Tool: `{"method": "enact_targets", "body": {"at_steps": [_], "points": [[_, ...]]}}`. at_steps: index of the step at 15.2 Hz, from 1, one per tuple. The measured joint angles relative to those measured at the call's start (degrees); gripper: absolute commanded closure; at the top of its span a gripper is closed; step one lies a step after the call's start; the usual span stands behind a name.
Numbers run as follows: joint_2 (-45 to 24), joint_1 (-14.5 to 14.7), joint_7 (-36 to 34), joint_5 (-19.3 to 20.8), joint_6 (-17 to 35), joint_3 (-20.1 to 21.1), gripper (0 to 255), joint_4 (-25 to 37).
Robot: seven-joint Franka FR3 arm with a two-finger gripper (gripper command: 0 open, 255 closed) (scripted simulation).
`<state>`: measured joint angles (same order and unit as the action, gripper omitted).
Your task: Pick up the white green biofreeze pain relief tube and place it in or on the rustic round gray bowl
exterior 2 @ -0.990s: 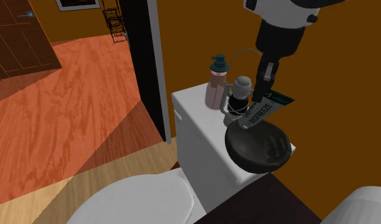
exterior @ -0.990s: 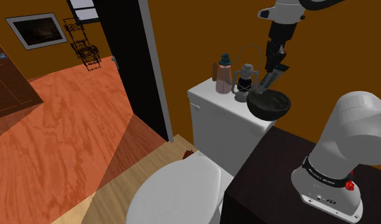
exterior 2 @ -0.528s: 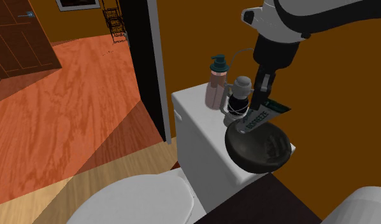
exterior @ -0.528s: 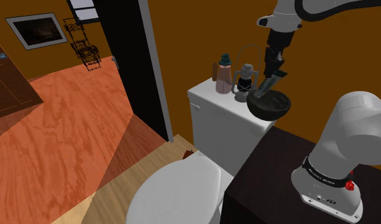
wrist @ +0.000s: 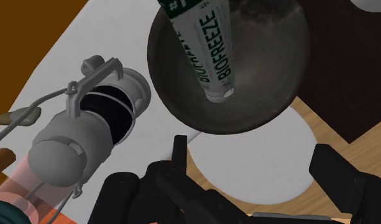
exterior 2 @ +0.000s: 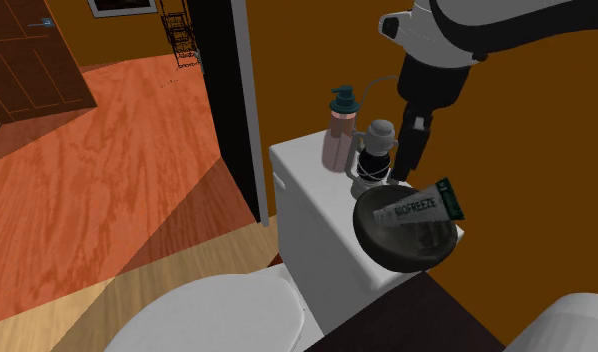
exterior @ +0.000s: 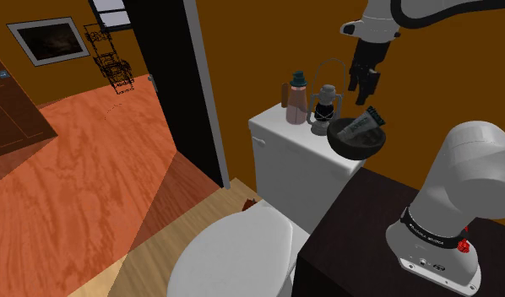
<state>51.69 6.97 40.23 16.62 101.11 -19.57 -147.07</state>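
Well, the tube (exterior 2: 419, 209) is in the bowl (exterior 2: 387, 252)! It lies slanted across the dark inside, white with green BIOFREEZE lettering. Its flat green end pokes above the rim on the second exterior view's right.

The gripper (exterior: 364, 83) hangs above the bowl with its two black fingers spread apart and nothing between them. It is clear of the tube. The wrist view looks straight down past those fingers (wrist: 336, 170) onto the tube (wrist: 202, 44) and the round bowl (wrist: 275, 83) around it.

The bowl (exterior: 352, 150) sits on the white toilet tank (exterior: 285, 160), at the end by the dark stand (exterior: 361, 245). Just beside it is a small grey lantern (exterior 2: 375, 150) with a wire handle. Next along the tank is a pinkish soap bottle (exterior 2: 339, 135) with a dark teal pump. In front of the tank the white toilet lid (exterior: 234, 253) is down. An orange wall rises behind it all.
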Motion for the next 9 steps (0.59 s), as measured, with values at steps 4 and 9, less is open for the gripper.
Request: {"method": "enact_targets", "body": {"at_steps": [4,9], "points": [[0.09,0.09,0.32,-0.41,-2.32,0.44,0,2.29],[-0.51,0.60,0.37,-1.56,-6.65,1.71,0,7.16]]}}
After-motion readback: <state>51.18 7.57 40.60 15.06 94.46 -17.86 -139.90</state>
